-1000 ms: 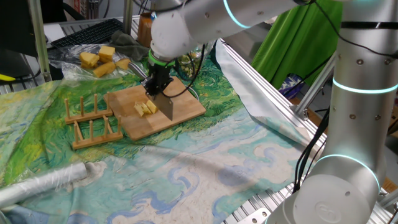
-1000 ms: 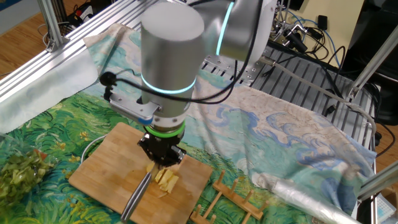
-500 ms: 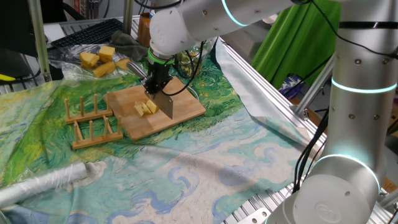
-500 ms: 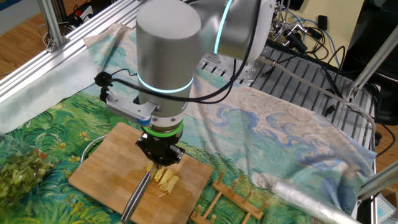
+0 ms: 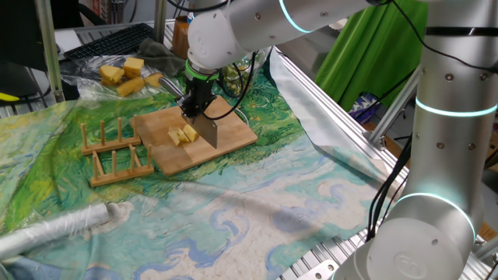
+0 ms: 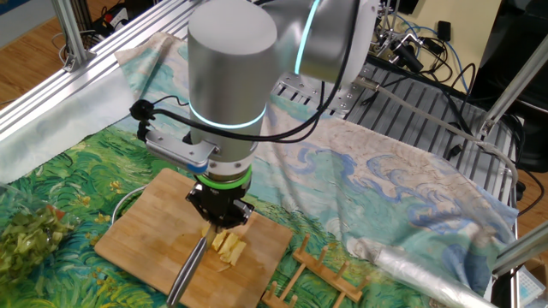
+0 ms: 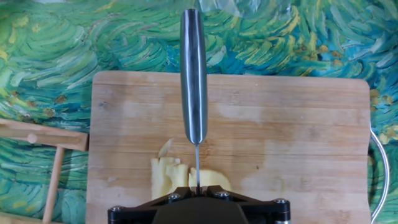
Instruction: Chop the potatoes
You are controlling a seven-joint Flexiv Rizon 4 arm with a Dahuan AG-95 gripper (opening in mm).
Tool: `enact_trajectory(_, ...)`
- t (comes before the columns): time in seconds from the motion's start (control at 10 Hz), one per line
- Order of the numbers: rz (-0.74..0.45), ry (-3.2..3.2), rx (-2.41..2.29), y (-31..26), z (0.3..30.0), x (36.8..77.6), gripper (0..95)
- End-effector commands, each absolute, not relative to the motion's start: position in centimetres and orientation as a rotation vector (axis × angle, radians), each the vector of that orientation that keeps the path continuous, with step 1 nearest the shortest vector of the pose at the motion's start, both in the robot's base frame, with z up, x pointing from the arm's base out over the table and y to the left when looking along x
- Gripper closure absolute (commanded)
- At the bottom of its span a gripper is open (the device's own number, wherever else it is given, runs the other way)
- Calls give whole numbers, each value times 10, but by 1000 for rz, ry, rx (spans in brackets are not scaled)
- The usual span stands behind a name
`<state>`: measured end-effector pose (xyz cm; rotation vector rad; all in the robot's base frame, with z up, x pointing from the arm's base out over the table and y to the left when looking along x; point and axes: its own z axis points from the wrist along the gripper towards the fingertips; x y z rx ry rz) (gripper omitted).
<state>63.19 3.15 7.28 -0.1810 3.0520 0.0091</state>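
we see the table's swirl-painted cloth [image 5: 257, 202] under our arm [image 5: 436, 117]. the wooden board [image 5: 226, 144] lies on it, a wooden rack [image 5: 117, 159] at its nine o'clock. our claw [image 6: 220, 224], pointing down, is clamped tight on a knife [image 7: 193, 74]. the potatoes [image 7: 171, 177], thin slices, sit mid-board against the blade.

Swirling blue-green painted cloth [image 5: 257, 202] spread over the table, rumpled at the edges. Aluminium frame rails [image 6: 81, 73] along the sides, slotted metal decking [image 6: 419, 103] beyond. Green fabric [image 5: 373, 47] hanging at the back in one fixed view. Black keyboard [image 5: 109, 40] on a rear surface. Tangle of black cables [image 6: 419, 51] behind the table in the other fixed view, wooden floor [image 6: 26, 38] at its top-left corner. Even indoor light, soft shadows.
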Motion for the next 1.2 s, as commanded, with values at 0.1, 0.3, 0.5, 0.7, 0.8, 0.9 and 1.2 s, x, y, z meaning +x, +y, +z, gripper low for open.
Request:
enact_trajectory(0.1, 11, 3051, -186, 29, 73, 632, 950)
enact_trajectory(0.3, 16, 3051, -180, 28, 72, 631, 950)
enact_trajectory(0.5, 17, 3051, -179, 28, 71, 631, 950)
enact_trajectory(0.7, 11, 3049, -189, 30, 62, 632, 950)
enact_trajectory(0.8, 18, 3048, -195, 30, 55, 635, 950)
enact_trajectory(0.9, 25, 3041, -198, 32, 43, 637, 950)
enact_trajectory(1.2, 54, 3027, -175, 38, 17, 641, 950)
